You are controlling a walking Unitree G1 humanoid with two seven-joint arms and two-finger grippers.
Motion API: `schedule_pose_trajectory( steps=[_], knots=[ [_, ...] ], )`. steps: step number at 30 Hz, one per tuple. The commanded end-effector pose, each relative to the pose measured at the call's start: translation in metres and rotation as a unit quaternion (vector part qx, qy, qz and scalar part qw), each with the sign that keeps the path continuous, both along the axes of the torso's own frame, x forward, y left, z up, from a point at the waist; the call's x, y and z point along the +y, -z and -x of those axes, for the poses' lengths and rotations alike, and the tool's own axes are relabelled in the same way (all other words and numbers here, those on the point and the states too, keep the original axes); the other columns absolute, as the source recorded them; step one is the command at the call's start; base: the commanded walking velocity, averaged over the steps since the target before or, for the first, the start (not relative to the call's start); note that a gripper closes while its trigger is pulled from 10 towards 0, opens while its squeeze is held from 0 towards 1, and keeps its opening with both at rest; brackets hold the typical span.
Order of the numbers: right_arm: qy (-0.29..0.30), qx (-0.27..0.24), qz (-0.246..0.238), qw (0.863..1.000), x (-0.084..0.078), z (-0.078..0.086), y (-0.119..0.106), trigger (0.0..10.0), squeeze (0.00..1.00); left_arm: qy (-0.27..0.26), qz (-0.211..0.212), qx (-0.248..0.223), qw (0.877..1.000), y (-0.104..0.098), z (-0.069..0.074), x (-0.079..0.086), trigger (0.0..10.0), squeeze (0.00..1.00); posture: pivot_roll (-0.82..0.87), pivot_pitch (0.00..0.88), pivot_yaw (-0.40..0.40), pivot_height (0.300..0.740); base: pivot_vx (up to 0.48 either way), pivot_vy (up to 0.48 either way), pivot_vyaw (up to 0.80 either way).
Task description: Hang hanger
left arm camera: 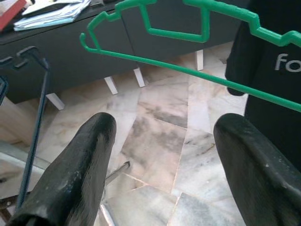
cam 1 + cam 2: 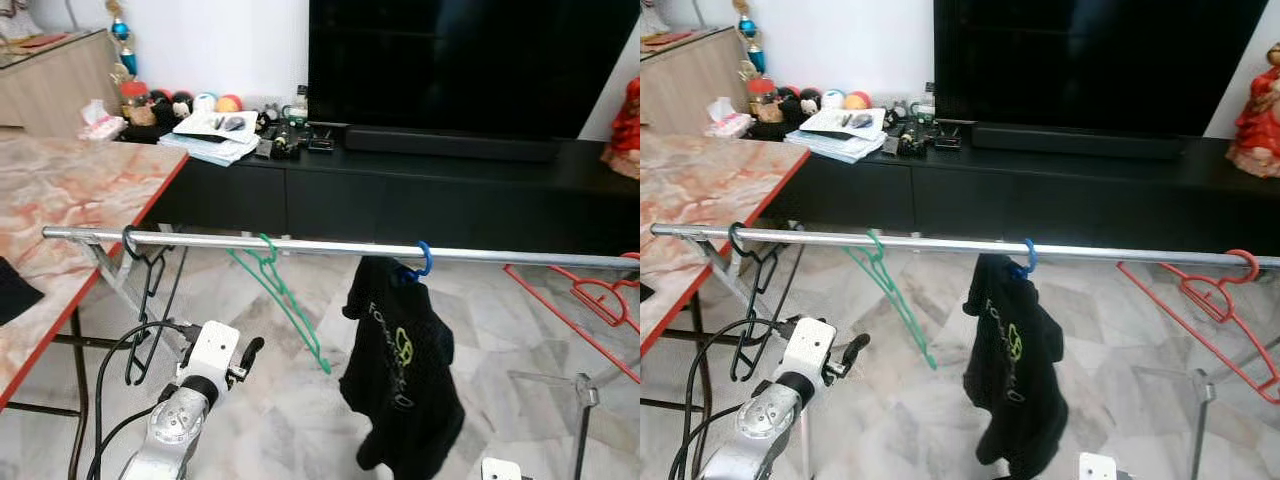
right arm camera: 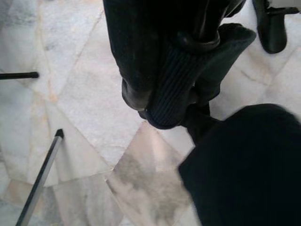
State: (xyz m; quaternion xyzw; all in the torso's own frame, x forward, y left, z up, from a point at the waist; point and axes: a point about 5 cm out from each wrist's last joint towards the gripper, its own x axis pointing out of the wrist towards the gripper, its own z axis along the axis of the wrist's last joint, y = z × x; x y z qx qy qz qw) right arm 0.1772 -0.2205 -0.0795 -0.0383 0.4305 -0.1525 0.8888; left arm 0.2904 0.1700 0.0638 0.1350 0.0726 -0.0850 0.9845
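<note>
A silver rail (image 2: 330, 246) runs across in front of me at chest height. On it hang a black wire hanger (image 2: 142, 290) at the left, a green hanger (image 2: 288, 305), a blue hanger (image 2: 424, 259) carrying a black shirt (image 2: 400, 370), and a red hanger (image 2: 590, 305) at the right. My left gripper (image 1: 164, 132) is open and empty, below and a little left of the green hanger (image 1: 188, 52), apart from it. My right arm (image 2: 500, 468) is low beneath the shirt, and its wrist view looks at the shirt's ribbed cuff (image 3: 174, 80).
A marble-topped table with a red edge (image 2: 70, 190) stands at the left. Behind the rail is a black TV cabinet (image 2: 420, 195) with a television, papers and small items. The rack's upright (image 2: 583, 420) rises at the right. Pale marble floor lies below.
</note>
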Motion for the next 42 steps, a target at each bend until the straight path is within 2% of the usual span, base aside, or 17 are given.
schedule_pose_trajectory(
  steps=[1, 6, 20, 26, 29, 32, 42],
  knots=[
    [0.007, 0.0, -0.002, 1.0, -0.001, 0.0035, 0.0013, 10.0, 0.0, 0.0, -0.006, -0.006, 1.0, -0.0045, -0.002, -0.0006, 10.0, 0.0, 0.12, 0.0, 0.036, 0.74, 0.0, -0.386, 0.0],
    [0.006, 0.006, -0.003, 1.0, -0.0015, 0.0064, 0.0026, 10.0, 0.0, -0.004, -0.004, -0.006, 1.0, -0.0062, -0.0027, 0.0, 10.0, 0.0, 0.13, 0.0, 0.035, 0.74, 0.0, -0.368, 0.0],
    [0.003, 0.009, -0.011, 1.0, -0.0009, 0.0084, 0.0038, 10.0, 0.0, -0.015, 0.011, -0.003, 1.0, -0.0056, 0.0001, 0.002, 10.0, 0.0, 0.14, 0.0, 0.018, 0.74, 0.0, 0.0, 0.0],
    [0.016, 0.008, -0.022, 1.0, -0.0025, 0.0093, 0.0041, 10.0, 0.0, -0.021, 0.034, 0.003, 0.999, -0.0048, 0.0003, 0.0011, 10.0, 0.0, 0.13, 0.0, 0.018, 0.74, 0.0, 0.15, 0.0],
    [0.018, 0.008, -0.026, 0.999, -0.0027, 0.0099, 0.0043, 10.0, 0.0, -0.014, 0.027, -0.001, 1.0, -0.0057, 0.0003, -0.0003, 10.0, 0.0, 0.14, 0.0, 0.017, 0.74, 0.0, 0.32, -0.71],
    [0.012, -0.002, -0.021, 1.0, 0.0014, 0.0036, 0.0021, 10.0, 0.0, -0.015, 0.027, -0.002, 1.0, -0.0059, 0.0001, -0.0005, 10.0, 0.0, 0.14, 0.0, 0.016, 0.74, 0.0, 0.0, -0.78],
    [0.006, -0.006, -0.024, 1.0, 0.0038, 0.0013, 0.0014, 10.0, 0.0, -0.012, 0.04, -0.008, 0.999, -0.0085, 0.0003, -0.002, 10.0, 0.0, 0.14, 0.0, 0.018, 0.74, 0.0, 0.0, -0.78]
  ],
)
